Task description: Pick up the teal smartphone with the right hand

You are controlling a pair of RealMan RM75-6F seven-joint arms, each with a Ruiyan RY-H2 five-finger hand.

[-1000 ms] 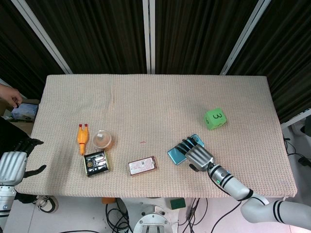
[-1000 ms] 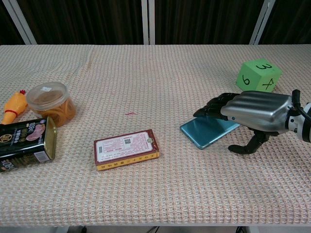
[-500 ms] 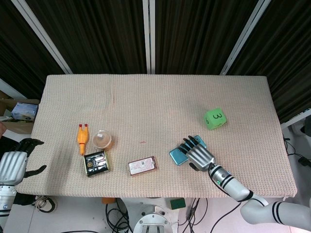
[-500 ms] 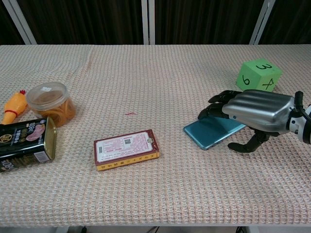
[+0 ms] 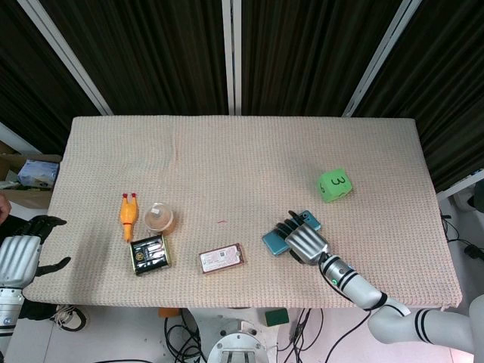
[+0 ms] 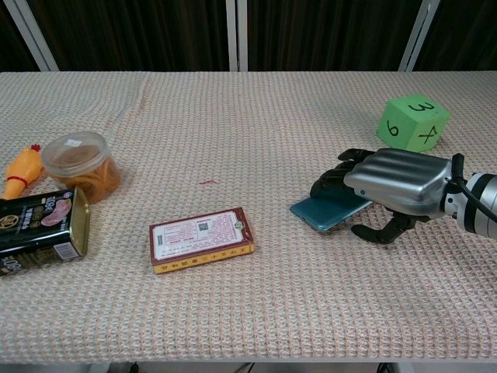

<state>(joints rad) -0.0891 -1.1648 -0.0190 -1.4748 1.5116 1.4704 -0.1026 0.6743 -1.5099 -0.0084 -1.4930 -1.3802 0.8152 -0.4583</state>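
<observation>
The teal smartphone [image 5: 273, 240] [image 6: 324, 213] lies on the woven table cover [image 5: 242, 159], right of the middle near the front. My right hand [image 5: 303, 242] [image 6: 394, 182] covers its right half. The fingers curl over the phone's far edge and the thumb presses in at its near edge, so the hand grips it. The phone's near side looks slightly tipped while its left end stays on the cloth. My left hand [image 5: 20, 255] hangs off the table's left edge, fingers apart and holding nothing.
A green numbered die [image 5: 334, 184] [image 6: 413, 123] stands behind the right hand. A red card box [image 5: 221, 258] [image 6: 202, 239] lies left of the phone. Further left are a tin can [image 5: 150, 252], a plastic tub [image 5: 159, 218] and a rubber chicken [image 5: 128, 214].
My right hand has slid left over the phone and closed its fingers and thumb around it, hiding more of it. The phone shifted slightly. The left hand is still.
</observation>
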